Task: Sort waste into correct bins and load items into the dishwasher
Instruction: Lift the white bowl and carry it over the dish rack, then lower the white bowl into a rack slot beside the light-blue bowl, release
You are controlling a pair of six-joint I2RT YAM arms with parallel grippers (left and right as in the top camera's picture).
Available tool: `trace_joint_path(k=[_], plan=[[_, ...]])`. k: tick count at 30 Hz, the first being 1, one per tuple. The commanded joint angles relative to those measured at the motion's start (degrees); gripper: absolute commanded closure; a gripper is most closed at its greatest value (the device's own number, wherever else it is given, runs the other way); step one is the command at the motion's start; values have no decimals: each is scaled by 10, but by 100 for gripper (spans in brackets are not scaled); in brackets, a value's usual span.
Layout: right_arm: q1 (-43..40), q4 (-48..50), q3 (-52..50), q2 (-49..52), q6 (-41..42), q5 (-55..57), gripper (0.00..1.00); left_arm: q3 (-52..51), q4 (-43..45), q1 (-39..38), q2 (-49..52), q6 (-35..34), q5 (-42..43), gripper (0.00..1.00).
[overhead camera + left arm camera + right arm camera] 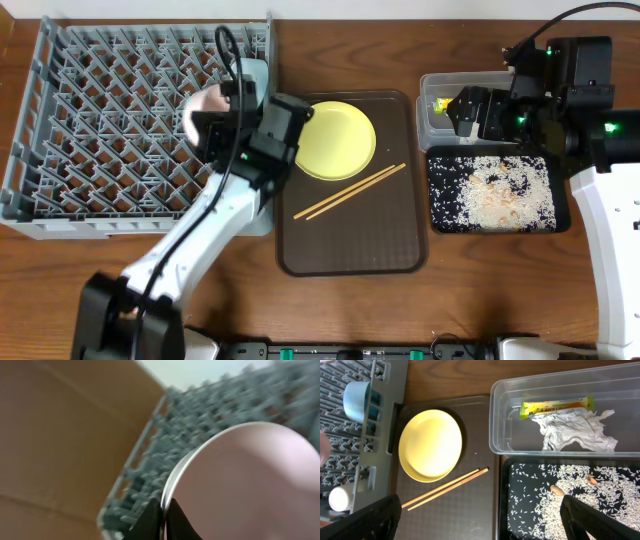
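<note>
The grey dish rack [100, 120] fills the desk's [500, 290] far left corner. Just beside its right edge lies the brown tray [350, 250]. The yellow plate [335, 140] sits at the tray's far left and the chopsticks [350, 190] lie slantwise across its middle. The tray's near half is bare, and there is open wood along the desk's near edge.

The left gripper [162, 515] is pinched tight on the rim of a pale pink bowl [250, 485], held tilted over the rack's right side. A light blue bowl [356, 400] and a small pale cup [339, 498] are in the rack.

The right gripper [480, 510] hangs spread wide and holds nothing, above the clear tub [495, 420] and black tray [505, 510] near the desk's right edge. The tub holds crumpled paper [577, 430] and the green-and-yellow wrapper [557, 407]. The wrapper's dark print looks like a brand name, but it is too small to read. Rice [570, 490] is scattered over the black tray.
</note>
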Motion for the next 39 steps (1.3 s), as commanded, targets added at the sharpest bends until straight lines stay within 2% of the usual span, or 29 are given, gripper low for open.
trace_joint_path(k=[1, 12, 24, 33, 34, 37, 39], plan=[[-7, -1, 1, 1, 6, 1, 1, 7, 4, 19, 34, 18, -81, 92], [-7, -1, 1, 1, 6, 1, 1, 7, 41, 20, 105, 18, -81, 93], [-7, -1, 1, 1, 6, 1, 1, 7, 41, -16, 106, 119, -68, 93], [-7, -1, 1, 1, 6, 1, 1, 6, 39, -42, 106, 118, -67, 92], [-7, -1, 1, 1, 6, 1, 1, 6, 35, -43, 106, 118, -61, 92], [-7, -1, 1, 1, 6, 1, 1, 6, 20, -43, 106, 116, -28, 74], [-7, -1, 1, 1, 6, 1, 1, 6, 0, -43, 106, 110, 9, 70]])
